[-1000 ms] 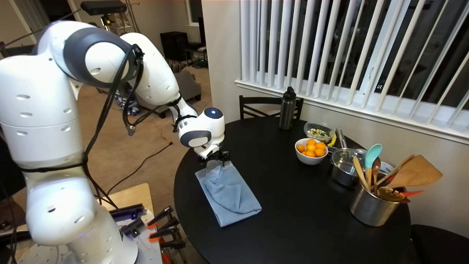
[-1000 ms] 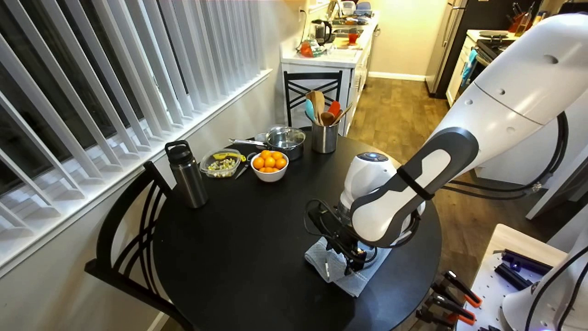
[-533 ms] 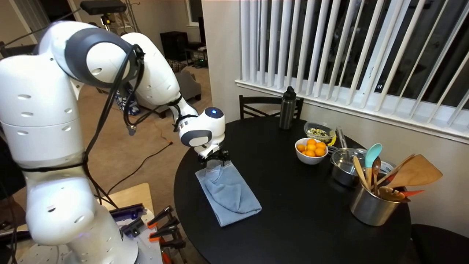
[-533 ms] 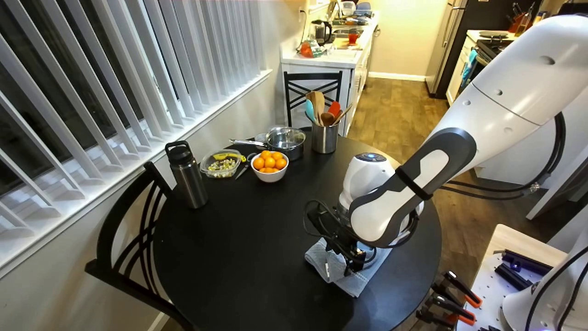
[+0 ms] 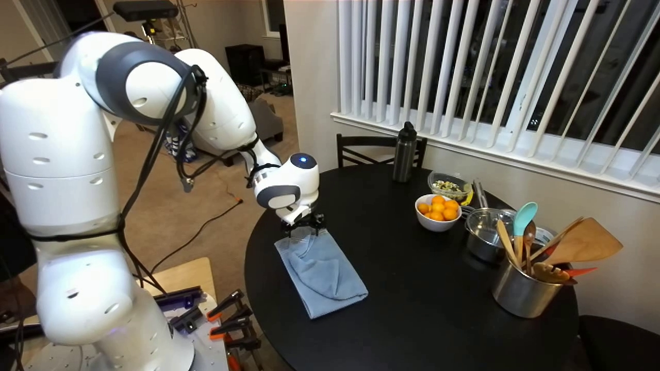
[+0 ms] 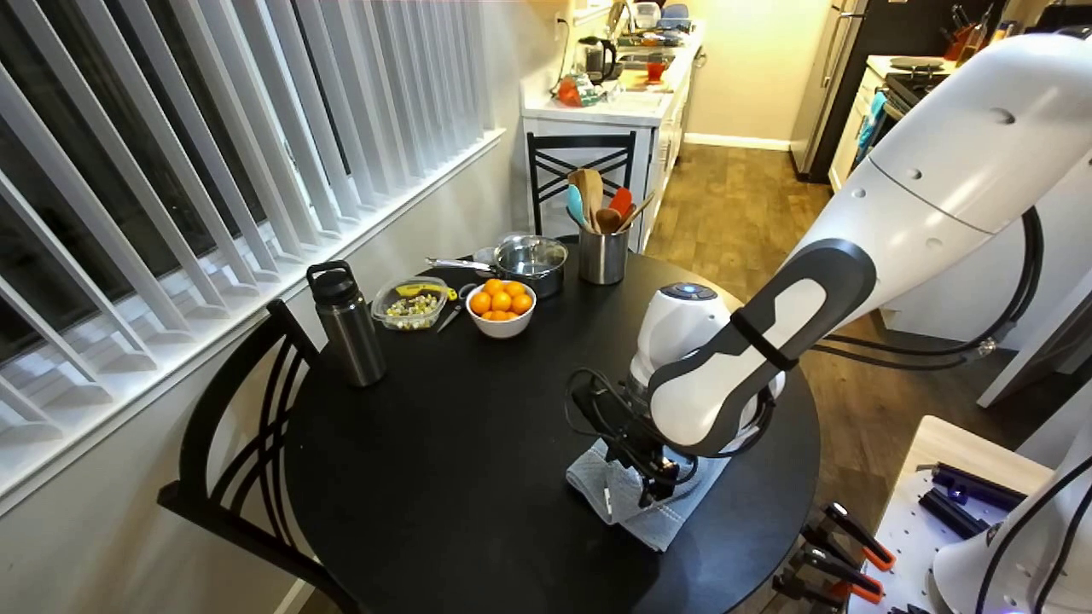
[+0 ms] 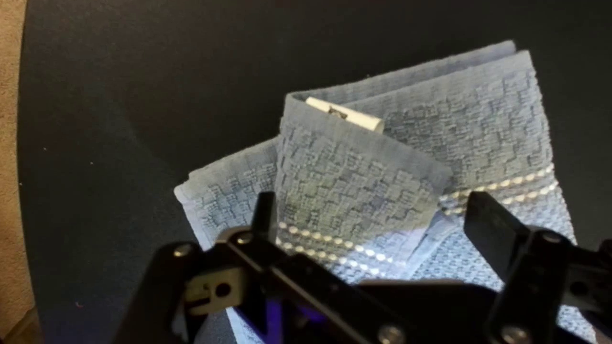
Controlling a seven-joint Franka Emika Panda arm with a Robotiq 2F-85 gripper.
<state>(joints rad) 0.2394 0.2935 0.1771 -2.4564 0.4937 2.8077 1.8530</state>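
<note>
A folded blue-grey towel (image 5: 325,273) lies on the black round table (image 5: 412,288). Its near corner flap is turned over, with a white tag (image 7: 346,114) poking out at the fold in the wrist view. My gripper (image 7: 372,200) stands wide open above the towel's end, one finger (image 7: 492,229) on each side of the turned-over flap. Nothing is gripped between the fingers. In an exterior view the gripper (image 5: 303,230) hovers over the towel's far end. In an exterior view the arm hides part of the towel (image 6: 631,512). Whether the fingertips touch the cloth I cannot tell.
A white bowl of oranges (image 5: 437,221), a clear food container (image 5: 448,186), a steel pot (image 5: 484,242) and a utensil holder (image 5: 523,293) stand on the table. A steel bottle (image 6: 350,333) stands near a chair (image 6: 247,443). Clamps (image 5: 232,319) sit beside the robot base.
The arm has shifted very slightly, the gripper moving a little to the right and down in an exterior view. The towel lies as before, and the gripper has stayed open.
</note>
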